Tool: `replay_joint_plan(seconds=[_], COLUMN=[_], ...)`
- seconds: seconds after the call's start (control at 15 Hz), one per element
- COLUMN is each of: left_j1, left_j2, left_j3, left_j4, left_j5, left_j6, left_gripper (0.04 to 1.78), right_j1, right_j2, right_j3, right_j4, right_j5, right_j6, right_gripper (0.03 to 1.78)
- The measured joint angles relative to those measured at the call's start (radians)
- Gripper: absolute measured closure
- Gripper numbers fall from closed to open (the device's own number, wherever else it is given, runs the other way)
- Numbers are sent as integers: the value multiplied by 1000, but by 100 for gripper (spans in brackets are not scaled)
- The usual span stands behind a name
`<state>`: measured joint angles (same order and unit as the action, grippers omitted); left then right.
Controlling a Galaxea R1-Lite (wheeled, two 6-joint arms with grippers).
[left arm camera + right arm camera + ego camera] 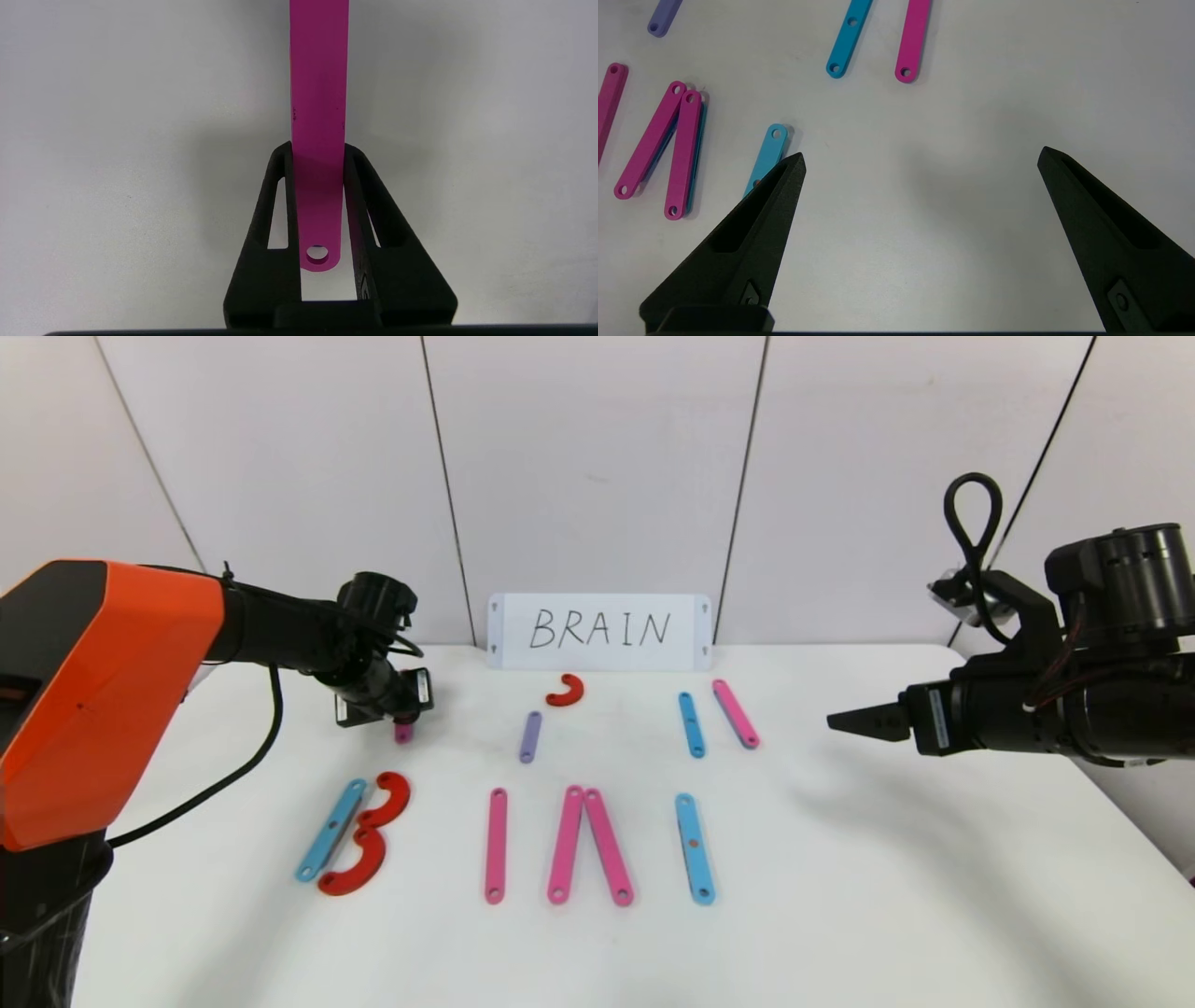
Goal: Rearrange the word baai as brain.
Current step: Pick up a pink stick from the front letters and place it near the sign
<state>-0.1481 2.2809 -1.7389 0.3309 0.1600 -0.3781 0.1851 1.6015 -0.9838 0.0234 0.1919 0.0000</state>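
The white table (840,896) fills the scene, and at its back edge the white card (598,632) reading "BRAIN" stands against the wall.

Over on the robot's left, the left arm reaches in above the table's far-left area, and its left gripper (317,154) is clamped on a pink strip (318,93). The wrist view shows both fingers (280,205) pressed against the strip's edges, with the strip's holed end sitting back between them. In the head view only a small pink tip peeks out below the gripper, behind the B.

On the right, the right gripper (922,156) hangs above bare table to the right of all the pieces, its fingers spread wide with nothing between them.

Now the word itself, front row. At the left is the B: a blue strip (330,830) leaning, with 2 red curved pieces (373,831) stacked against its right side. Next comes a single upright pink strip (496,846), then 2 pink strips (588,845) meeting at the top like an A without a crossbar, with a blue edge showing under them in the right wrist view. A lone blue strip (695,847) closes the row.

Behind the row lie the smaller pieces: a blue strip (691,724) and pink strip (736,713) side by side, a short purple strip (530,736), and a small red curved piece (566,692) just in front of the card.
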Motion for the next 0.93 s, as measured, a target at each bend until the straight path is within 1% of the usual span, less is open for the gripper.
replay_joint_plan(seconds=[0.13,0.2,0.33,0.47,0.53,0.67,0.8,0.93], left_j1=[0,0,0,0,0,0,-2,-14], left_j2=[3,4,5,5,5,-3,-25,-67], left_j3=[-1,-2,-3,-4,-4,-4,2,16], left_j4=[1,2,3,3,3,4,20,57], left_j5=[0,0,1,1,1,1,0,0], left_j6=[0,0,0,0,0,1,2,5], left_gripper=[135,125,94,58,44,22,10,7], right_j1=[0,0,0,-1,0,0,-1,-1], right_j2=[0,0,0,0,0,0,0,0], right_j3=[1,1,1,1,1,1,1,1], right_j4=[0,0,0,1,1,1,0,0], right_j5=[0,0,0,0,0,0,0,0], right_j6=[0,0,0,0,0,0,1,1], right_gripper=[7,7,7,7,7,7,7,7])
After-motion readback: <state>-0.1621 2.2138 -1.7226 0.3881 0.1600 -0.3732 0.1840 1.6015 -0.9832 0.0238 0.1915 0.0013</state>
